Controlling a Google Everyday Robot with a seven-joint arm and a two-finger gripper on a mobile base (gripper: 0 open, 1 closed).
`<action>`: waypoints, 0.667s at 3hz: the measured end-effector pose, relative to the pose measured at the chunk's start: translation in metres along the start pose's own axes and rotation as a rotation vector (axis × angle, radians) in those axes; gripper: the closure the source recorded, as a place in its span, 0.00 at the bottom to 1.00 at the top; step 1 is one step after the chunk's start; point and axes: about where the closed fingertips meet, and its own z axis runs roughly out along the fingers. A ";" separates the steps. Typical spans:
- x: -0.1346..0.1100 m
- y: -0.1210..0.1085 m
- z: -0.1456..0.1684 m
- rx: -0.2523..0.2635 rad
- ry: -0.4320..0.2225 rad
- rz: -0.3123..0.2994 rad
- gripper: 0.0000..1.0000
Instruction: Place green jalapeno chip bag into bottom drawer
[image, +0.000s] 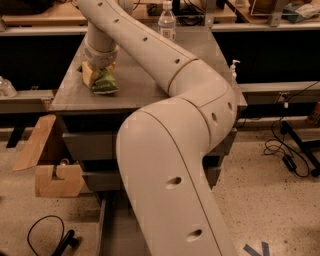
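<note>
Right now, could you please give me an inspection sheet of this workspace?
Surface: grey countertop.
Job's things: green jalapeno chip bag lying on the countertop's left side; bottom drawer open at floor level, partly hidden by the arm.
Clutter: water bottle at the rear; pump bottle at the right edge.
Grippers: gripper down at the bag; grasp hidden.
Cables: black cable on the floor, left; more cables on the right.
Surroundings: cardboard pieces on the floor, left.
</note>
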 end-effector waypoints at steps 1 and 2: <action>-0.002 0.000 -0.004 0.000 0.000 0.000 0.95; 0.021 0.000 -0.055 0.088 0.009 0.004 1.00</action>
